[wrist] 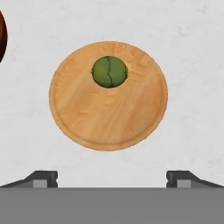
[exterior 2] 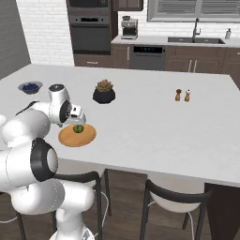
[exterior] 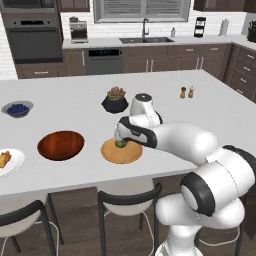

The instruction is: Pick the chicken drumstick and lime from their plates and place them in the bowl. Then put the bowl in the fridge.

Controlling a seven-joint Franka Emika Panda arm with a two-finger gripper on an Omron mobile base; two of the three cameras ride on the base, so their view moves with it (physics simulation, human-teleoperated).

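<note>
My spot: home kitchen — wall oven (exterior: pixel 34 37), sink (exterior: pixel 146 39) under window (exterior: pixel 141 10), dishwasher (exterior: pixel 103 61), island counter (exterior: pixel 210 107), stools (exterior: pixel 129 202).

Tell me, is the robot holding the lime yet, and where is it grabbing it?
No, nothing is held. The gripper is open above the lime, which lies on the wooden plate.

Item count on the tabletop (exterior: pixel 210 115):

- Plates: two, one tan wooden plate (exterior: pixel 121 152) and one white plate (exterior: pixel 12 162).
- Limes: one lime (wrist: pixel 109 71).
- Chicken drumsticks: one chicken drumstick (exterior: pixel 4 159).
- Bowls: two, one reddish-brown bowl (exterior: pixel 61 145) and one grey bowl of blueberries (exterior: pixel 17 108).
- Potted succulents: one (exterior: pixel 115 100).
- Shakers: two (exterior: pixel 187 92).

Chairs at the near edge: two (exterior: pixel 127 200).
</note>
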